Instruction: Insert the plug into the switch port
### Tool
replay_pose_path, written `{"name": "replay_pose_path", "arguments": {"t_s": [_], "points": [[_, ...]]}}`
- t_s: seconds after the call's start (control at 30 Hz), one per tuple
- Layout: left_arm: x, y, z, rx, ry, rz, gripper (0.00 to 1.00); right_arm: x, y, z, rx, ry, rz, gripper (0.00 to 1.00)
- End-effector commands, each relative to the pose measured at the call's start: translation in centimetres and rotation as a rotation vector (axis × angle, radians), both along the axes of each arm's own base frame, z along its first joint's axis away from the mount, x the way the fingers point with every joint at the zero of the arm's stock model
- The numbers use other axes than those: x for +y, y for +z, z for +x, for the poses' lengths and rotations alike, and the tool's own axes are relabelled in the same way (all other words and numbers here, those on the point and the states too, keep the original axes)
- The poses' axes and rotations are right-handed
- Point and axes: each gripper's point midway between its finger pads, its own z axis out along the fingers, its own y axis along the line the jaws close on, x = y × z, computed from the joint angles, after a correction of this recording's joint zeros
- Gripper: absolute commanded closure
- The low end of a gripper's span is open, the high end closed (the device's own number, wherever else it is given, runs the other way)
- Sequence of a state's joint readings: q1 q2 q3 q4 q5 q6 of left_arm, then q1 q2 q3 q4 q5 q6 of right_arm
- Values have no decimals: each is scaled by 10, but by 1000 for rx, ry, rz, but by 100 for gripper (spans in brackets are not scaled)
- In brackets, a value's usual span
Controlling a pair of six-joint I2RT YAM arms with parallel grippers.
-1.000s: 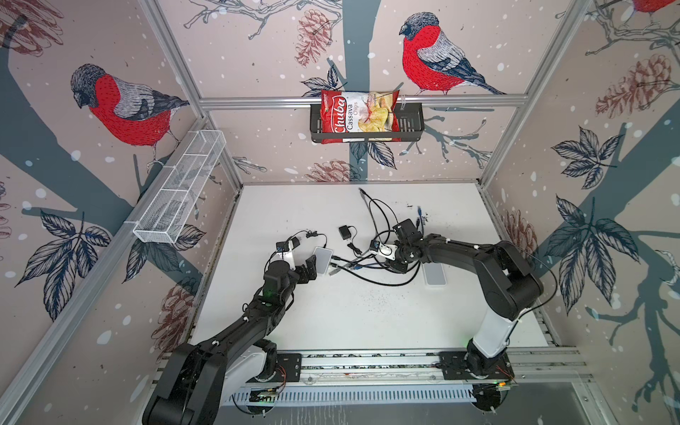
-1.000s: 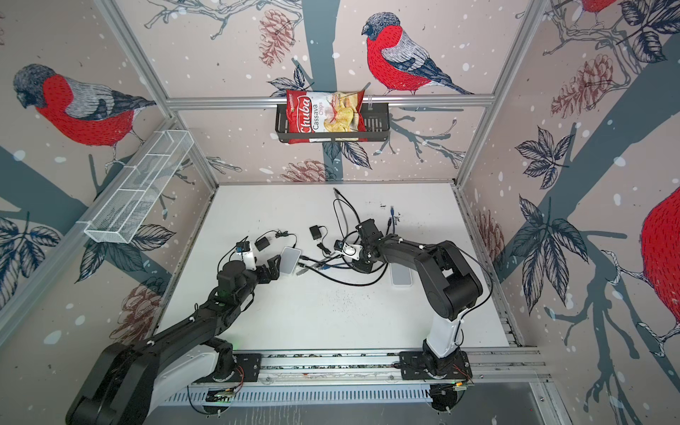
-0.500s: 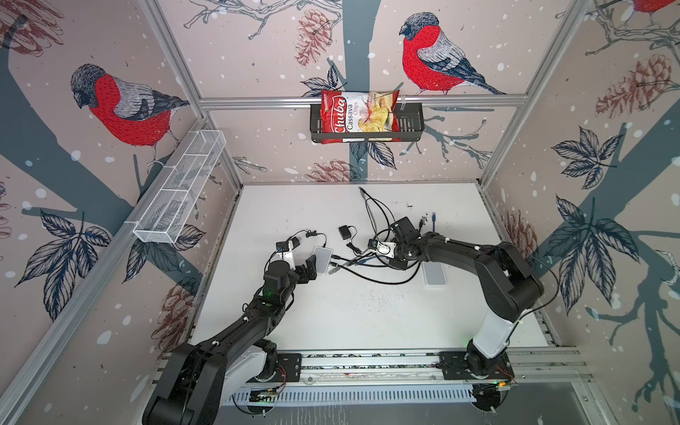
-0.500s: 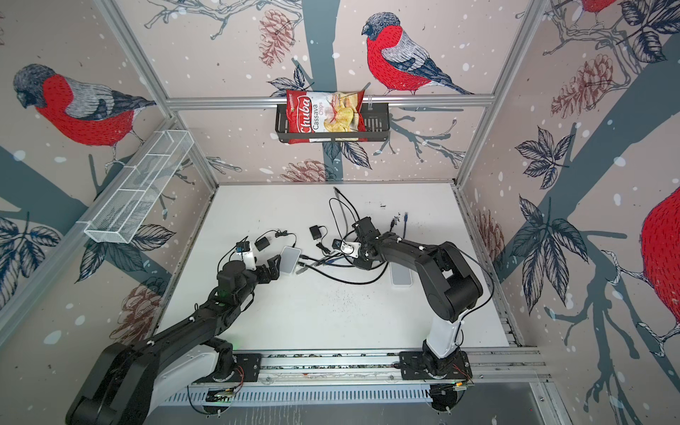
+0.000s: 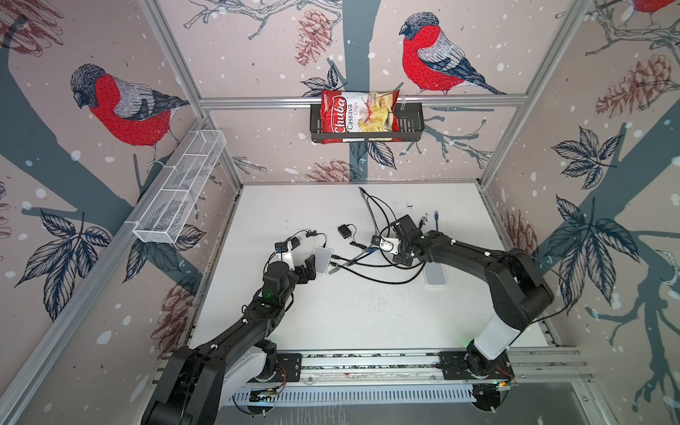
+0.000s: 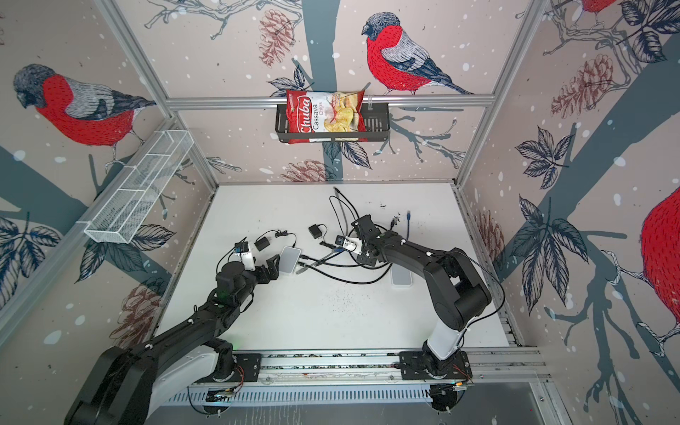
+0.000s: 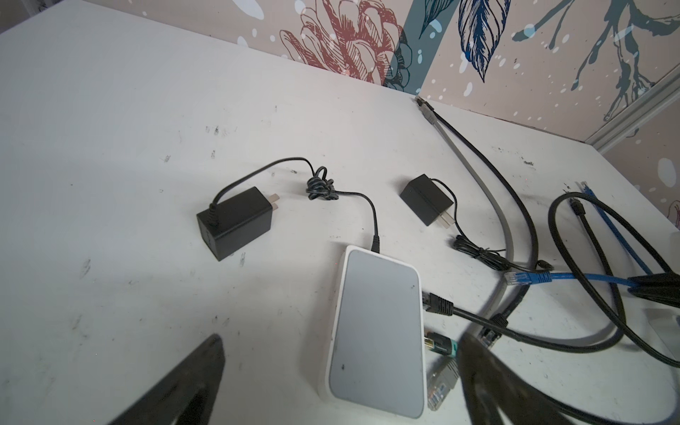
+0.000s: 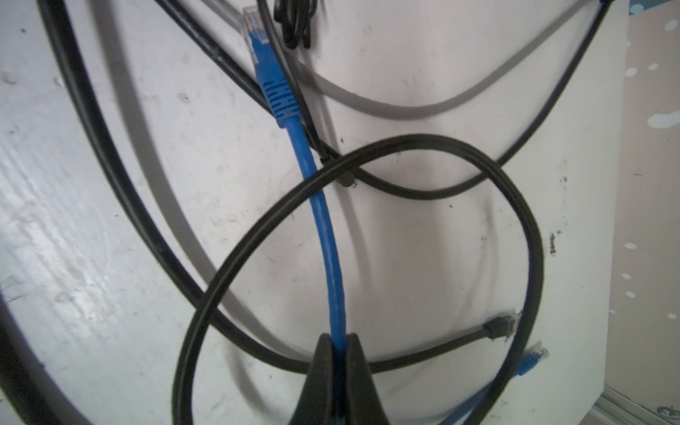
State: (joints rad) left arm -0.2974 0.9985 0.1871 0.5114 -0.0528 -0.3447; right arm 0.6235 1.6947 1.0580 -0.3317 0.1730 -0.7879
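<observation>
Jaws of my right gripper (image 8: pixel 337 344) are clamped on the blue cable (image 8: pixel 323 228), well behind its plug (image 8: pixel 263 55). The plug sits near the white switch (image 7: pixel 379 327), not touching it. My left gripper (image 7: pixel 342 340) is spread wide at the switch's near end.
</observation>
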Motion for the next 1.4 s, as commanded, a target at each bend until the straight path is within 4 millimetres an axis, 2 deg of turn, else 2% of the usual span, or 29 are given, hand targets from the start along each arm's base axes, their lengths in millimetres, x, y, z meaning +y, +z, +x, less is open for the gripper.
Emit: {"name": "replay_pose_path", "arguments": {"t_s": [0.0,0.1,0.27,0.37,0.9,1.17,1.37], "points": [[2,4,1,-15,15,-13,3,3,14,14,-65,-79,42,100],[3,5,1,-15,21,-13,3,0,7,16,-65,-111,-12,100],[3,7,-1,-22,23,-16,3,-19,-13,7,-28,-114,-173,100],[4,6,-1,-22,23,-17,3,-24,-15,3,-4,-103,-192,100],[4,7,0,-22,23,-17,3,-48,23,24,-93,-177,-189,100],[2,7,-1,-24,15,-18,3,-44,33,13,-55,-96,-163,100],[1,9,-1,-30,9,-17,4,-22,68,-2,-42,36,7,100]]}}
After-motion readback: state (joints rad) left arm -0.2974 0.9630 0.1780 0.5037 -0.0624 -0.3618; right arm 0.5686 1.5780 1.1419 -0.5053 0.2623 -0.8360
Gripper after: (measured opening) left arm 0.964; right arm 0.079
